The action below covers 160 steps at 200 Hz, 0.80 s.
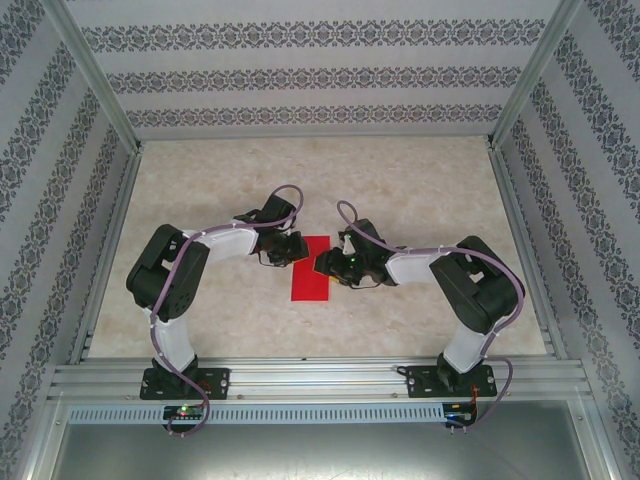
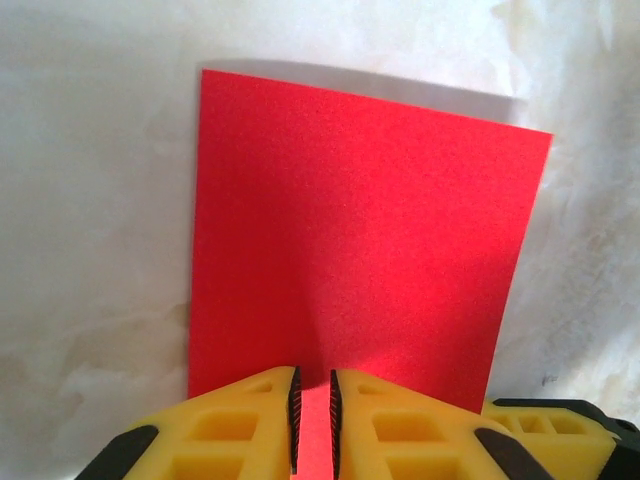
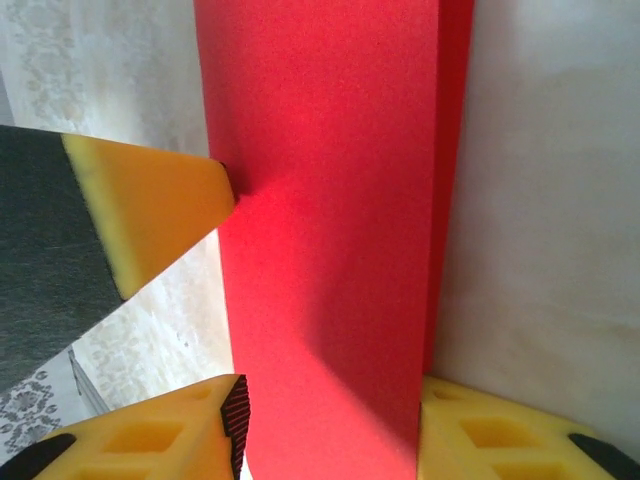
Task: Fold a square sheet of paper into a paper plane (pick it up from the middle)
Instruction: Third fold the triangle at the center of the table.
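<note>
Top view: the red sheet [image 1: 311,270] lies in the middle of the table [image 1: 420,190]. The left gripper [image 1: 291,250] is at its 10 o'clock, the right gripper [image 1: 330,264] at its 3. I'd hold the layers lined up and go slow here.

Left wrist: jaws nearly together over the sheet, which runs on beneath them.

Right wrist: jaws well apart, straddling the strip with one finger [image 3: 160,440] at each long edge. Can't tell if they're pressing, so squeeze gently.

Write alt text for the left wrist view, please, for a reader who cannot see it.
The left gripper's yellow fingertips are over a bright red sheet of paper. The sheet stretches away from the camera over a pale marbled table.
</note>
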Tool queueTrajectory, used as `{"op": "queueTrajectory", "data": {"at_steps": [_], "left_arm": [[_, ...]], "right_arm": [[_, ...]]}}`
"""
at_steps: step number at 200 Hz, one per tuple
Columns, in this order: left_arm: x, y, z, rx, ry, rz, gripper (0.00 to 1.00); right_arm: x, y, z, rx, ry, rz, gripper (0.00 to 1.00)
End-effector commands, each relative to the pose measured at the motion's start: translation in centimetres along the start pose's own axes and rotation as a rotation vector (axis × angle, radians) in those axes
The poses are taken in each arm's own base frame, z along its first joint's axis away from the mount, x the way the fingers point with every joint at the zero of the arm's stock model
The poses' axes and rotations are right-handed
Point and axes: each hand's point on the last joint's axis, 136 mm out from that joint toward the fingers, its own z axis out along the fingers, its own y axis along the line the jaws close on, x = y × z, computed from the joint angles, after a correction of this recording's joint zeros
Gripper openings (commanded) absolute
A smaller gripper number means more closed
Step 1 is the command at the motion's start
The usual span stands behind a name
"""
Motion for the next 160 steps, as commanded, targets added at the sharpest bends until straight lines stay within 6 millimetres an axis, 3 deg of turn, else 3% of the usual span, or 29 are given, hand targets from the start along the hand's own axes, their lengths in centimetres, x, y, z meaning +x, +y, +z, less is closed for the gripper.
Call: {"op": "queueTrajectory", "data": {"at_steps": [1,84,138,160], "left_arm": [[0.0,0.7,0.6,0.005,0.008,-0.004,0.19],[0.3,0.7,0.0,0.008,0.004,0.004,0.19],[0.7,1.6,0.3,-0.006,-0.001,-0.029,0.17],[0.6,1.5,0.5,0.020,-0.020,-0.050,0.17]], "right_arm": [[-0.6,1.0,0.6,-0.060,-0.003,-0.020,0.42],[-1.0,0.5,0.2,-0.062,-0.024,-0.030,0.26],[-0.5,1.1,1.2,-0.162,-0.010,-0.060,0.31],[-0.1,0.0,1.8,-0.138,0.007,-0.048,0.34]]}}
